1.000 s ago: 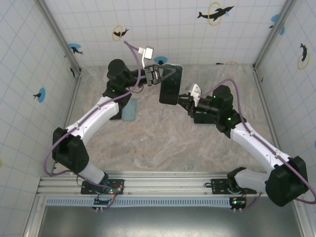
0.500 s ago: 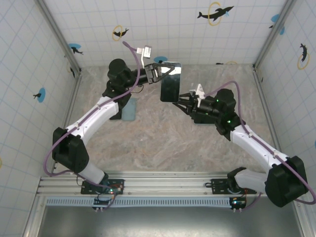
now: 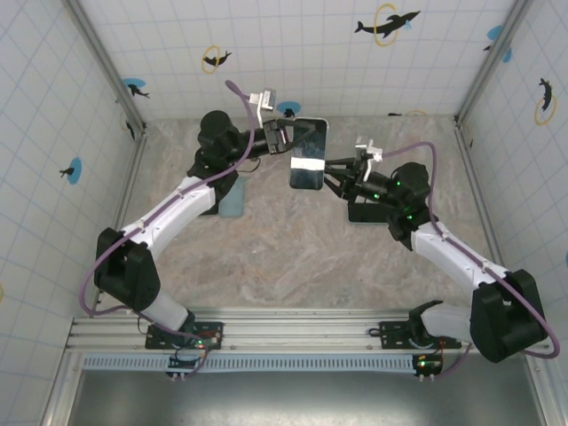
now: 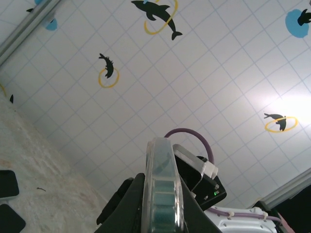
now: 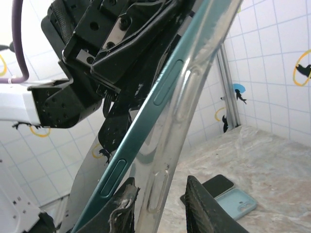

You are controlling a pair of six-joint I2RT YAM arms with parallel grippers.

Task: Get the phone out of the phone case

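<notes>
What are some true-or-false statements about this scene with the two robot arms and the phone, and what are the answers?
1. The phone is held up off the table by the left pincer. True.
2. The right pincer rests down on the table, far from the phone. False: it is raised, right at the phone's lower right edge.
3. A light blue case lies on the table beside the left arm. True.
4. The walls are plain white. False: they have a grid pattern and a dolphin sticker here and there.
</notes>
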